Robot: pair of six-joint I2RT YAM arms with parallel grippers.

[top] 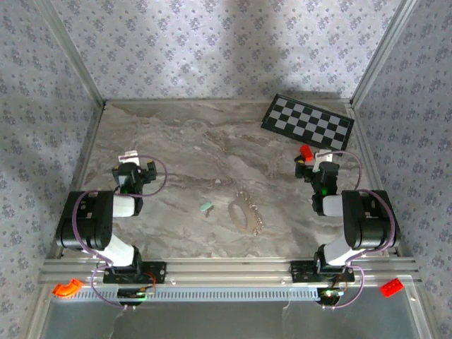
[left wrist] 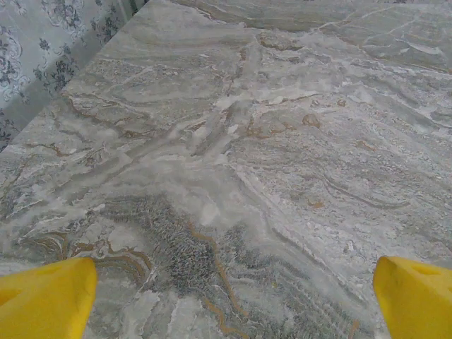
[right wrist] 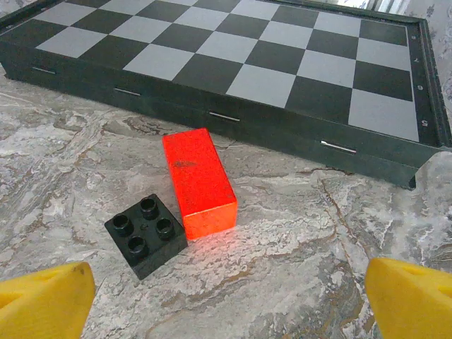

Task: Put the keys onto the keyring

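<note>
Bearing the keyring, marbled tabletop between floral walls

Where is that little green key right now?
In the top view, the key lies on the table, toward its near edge, just left of the keyring.

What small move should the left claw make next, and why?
Probably swing the left claw right, over the key: its jaws stand open above bare table, while the key lies loose just left of the keyring, both untouched.
</note>
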